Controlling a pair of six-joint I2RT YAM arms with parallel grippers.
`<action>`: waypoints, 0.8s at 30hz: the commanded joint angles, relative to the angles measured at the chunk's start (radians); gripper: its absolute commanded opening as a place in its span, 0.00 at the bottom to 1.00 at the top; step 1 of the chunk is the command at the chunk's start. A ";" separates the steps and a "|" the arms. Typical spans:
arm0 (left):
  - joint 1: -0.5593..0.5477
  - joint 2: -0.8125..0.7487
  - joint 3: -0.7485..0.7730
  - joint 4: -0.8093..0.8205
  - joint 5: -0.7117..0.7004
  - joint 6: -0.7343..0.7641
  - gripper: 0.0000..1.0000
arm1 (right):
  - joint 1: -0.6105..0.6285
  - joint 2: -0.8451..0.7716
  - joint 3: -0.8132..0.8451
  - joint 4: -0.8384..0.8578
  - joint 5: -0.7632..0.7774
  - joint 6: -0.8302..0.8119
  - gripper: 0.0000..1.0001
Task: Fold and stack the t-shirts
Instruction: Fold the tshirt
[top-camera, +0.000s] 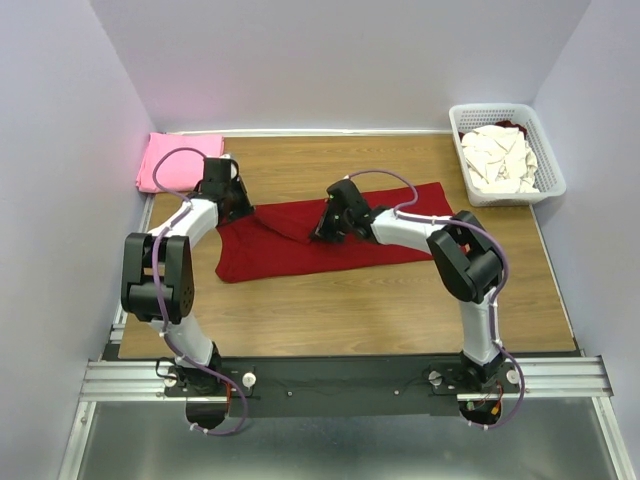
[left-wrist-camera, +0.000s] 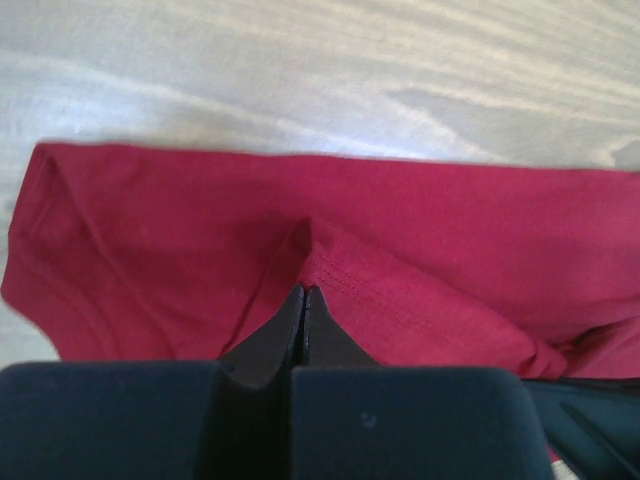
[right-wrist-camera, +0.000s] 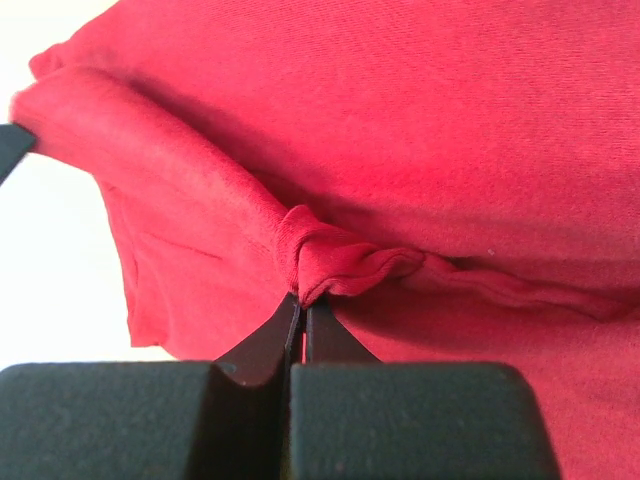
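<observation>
While dark red t-shirt (top-camera: 290, 255) lies spread, left jaws clamping its hem, right jaws pinching a fold

Table (top-camera: 350, 300): red tee (top-camera: 290, 250); pink tee (top-camera: 165, 160); basket (top-camera: 547, 150)

A dark red t-shirt (top-camera: 290, 250) lies spread across the middle of the wooden counter (top-camera: 380, 310). The left gripper (top-camera: 238, 205) sits at its far left corner. The right gripper (top-camera: 325, 230) is down on its middle, where the cloth is rucked. A folded pink t-shirt (top-camera: 172, 160) lies in the counter's far left corner. At the far right, a white lattice basket (top-camera: 515, 197) holds cream-white t-shirts (top-camera: 498, 160).
</observation>
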 joint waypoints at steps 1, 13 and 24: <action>-0.005 -0.035 -0.045 -0.034 -0.039 0.000 0.00 | -0.005 -0.046 -0.014 -0.027 -0.041 -0.058 0.03; -0.003 -0.018 -0.113 -0.011 -0.061 -0.006 0.00 | -0.006 -0.005 -0.031 -0.059 -0.073 -0.103 0.08; -0.006 -0.047 -0.098 0.023 -0.053 -0.005 0.16 | -0.006 -0.079 0.003 -0.109 0.016 -0.201 0.41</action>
